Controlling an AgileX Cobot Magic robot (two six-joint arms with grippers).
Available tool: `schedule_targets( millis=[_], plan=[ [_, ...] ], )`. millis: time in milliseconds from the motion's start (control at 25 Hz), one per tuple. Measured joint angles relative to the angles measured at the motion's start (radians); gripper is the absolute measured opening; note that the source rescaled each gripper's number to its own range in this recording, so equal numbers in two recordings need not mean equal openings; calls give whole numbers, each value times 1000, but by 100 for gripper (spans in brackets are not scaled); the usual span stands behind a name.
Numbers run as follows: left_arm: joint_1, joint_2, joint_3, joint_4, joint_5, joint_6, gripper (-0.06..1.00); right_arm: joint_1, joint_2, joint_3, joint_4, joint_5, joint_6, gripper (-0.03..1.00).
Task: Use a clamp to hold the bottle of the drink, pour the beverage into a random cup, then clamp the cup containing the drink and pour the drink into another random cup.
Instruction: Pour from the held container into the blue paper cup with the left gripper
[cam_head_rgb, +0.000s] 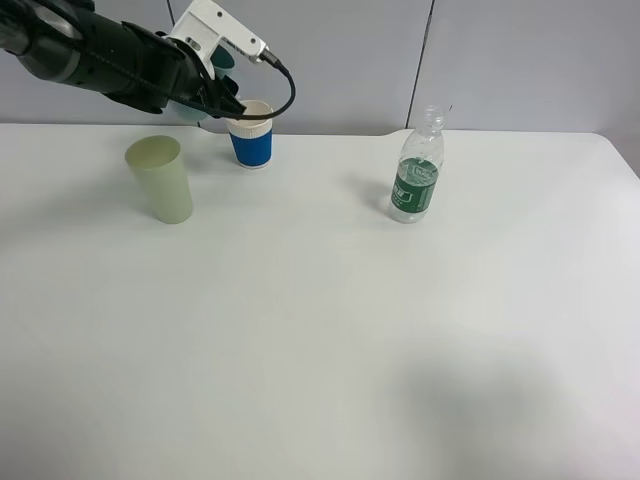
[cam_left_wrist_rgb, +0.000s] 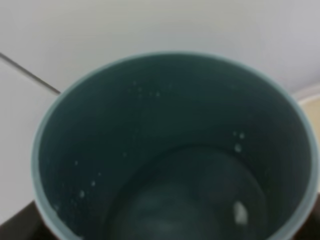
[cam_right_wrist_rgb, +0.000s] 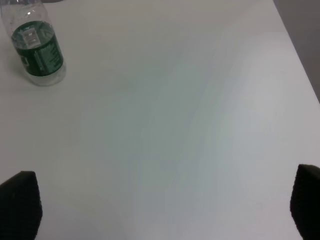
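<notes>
I see a white matte surface (cam_head_rgb: 320, 330). Left claw (cam_head_rgb: 210, 85) is clamped on the teal tumbler (cam_left_wrist_rgb: 170, 150), raised by the ribbed blue paper cup (cam_head_rgb: 251, 145); droplets cling inside. Right claw (cam_right_wrist_rgb: 162, 205) is spread wide, holding nothing. One clear ridged bottle (cam_head_rgb: 415, 180), green label unreadable. Pale yellow-green tumbler (cam_head_rgb: 160, 180) stands left. Three cups total.

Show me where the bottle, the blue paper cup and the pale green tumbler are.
bottle (cam_head_rgb: 415, 186), exterior high view, on its green label.
blue paper cup (cam_head_rgb: 251, 147), exterior high view, on its blue sleeve.
pale green tumbler (cam_head_rgb: 168, 185), exterior high view, on its side wall.
</notes>
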Motion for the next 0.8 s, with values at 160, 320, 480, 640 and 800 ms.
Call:
schedule_targets(
  millis=[160, 320, 480, 640, 800],
  plan=[
    [0, 16, 0, 0, -17, 64, 3, 0, 0, 0, 0, 0, 0, 100],
    [-3, 19, -3, 0, -61, 119, 3, 0, 0, 0, 0, 0, 0, 100],
    [-7, 19, -20, 7, -81, 169, 3, 0, 0, 0, 0, 0, 0, 100],
    [-17, 21, -24, 32, -101, 187, 3, 0, 0, 0, 0, 0, 0, 100],
    [-27, 25, -25, 65, -112, 239, 3, 0, 0, 0, 0, 0, 0, 100]
  ],
)
